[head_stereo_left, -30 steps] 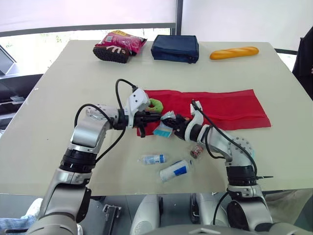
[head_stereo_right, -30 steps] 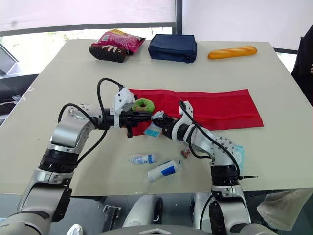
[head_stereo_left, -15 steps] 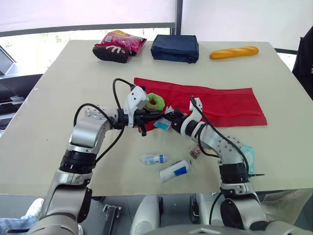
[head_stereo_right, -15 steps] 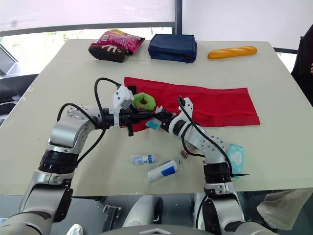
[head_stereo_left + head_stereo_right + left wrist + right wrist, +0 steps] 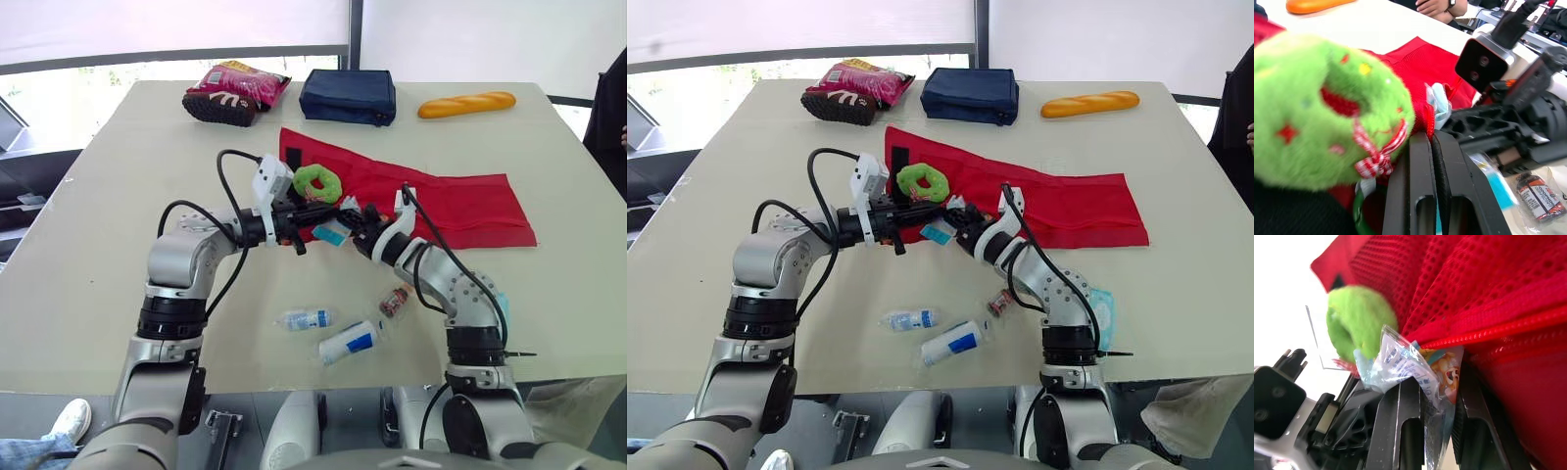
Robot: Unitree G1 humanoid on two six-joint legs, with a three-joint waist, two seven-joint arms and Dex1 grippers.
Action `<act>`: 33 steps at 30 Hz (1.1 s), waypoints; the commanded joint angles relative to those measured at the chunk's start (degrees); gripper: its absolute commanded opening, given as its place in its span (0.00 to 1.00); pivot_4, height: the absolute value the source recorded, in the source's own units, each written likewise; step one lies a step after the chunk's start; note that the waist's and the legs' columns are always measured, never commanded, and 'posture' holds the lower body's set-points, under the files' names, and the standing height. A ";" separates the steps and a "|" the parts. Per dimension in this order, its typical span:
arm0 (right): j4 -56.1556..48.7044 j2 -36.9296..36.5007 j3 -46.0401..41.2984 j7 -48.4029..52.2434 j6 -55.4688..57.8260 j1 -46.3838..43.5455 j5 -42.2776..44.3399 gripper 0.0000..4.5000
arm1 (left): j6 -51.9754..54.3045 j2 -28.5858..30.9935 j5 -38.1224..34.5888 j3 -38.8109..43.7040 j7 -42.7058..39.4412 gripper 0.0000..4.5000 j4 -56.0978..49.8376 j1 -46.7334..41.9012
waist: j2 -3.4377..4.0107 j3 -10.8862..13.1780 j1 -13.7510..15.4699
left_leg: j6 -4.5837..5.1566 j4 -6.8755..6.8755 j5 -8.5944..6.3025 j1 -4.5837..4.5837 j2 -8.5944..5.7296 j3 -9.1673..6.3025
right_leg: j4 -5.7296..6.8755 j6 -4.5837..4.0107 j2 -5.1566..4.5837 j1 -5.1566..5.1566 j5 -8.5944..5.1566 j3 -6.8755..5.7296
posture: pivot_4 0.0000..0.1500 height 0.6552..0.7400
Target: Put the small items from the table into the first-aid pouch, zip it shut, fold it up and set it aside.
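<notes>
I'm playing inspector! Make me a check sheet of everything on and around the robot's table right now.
Surface: beige table, no spills seen.
Job's things: red mesh pouch spread out, green plush ring on its left end; small bottle, white-and-blue tube and dark vial loose near the front edge; teal packet beside the right arm.
Clutter: pink snack bag, navy bag, bread loaf along the far edge.
Grippers: left pincer shut on the pouch's edge; right pincer shut on a clear packet at the pouch.
Cables: black cables loop over both wrists.
Surroundings: window behind; person's hands beyond the table.
</notes>
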 commanded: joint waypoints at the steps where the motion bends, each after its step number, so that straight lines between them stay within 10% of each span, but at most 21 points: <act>1: -5.18 -0.28 2.60 -1.43 6.11 0.45 3.90 0.02 | 0.44 -1.15 -0.57 -2.43 1.45 0.02 -0.91 0.81 | 0.00 0.00 -0.04 | 0.00 0.00 0.00 0.00 -0.01 0.01 | 0.00 0.00 -0.01 0.00 0.00 0.01 | 1.00 0.69; 33: -3.38 5.54 2.93 -16.81 -2.64 -1.28 6.05 0.02 | 14.09 -8.98 -12.07 4.03 16.94 0.02 -9.43 8.92 | 0.00 0.00 -0.78 | 0.00 0.01 0.00 -0.03 -0.04 -0.02 | -0.03 0.05 0.04 0.00 -0.02 0.14 | 1.00 0.69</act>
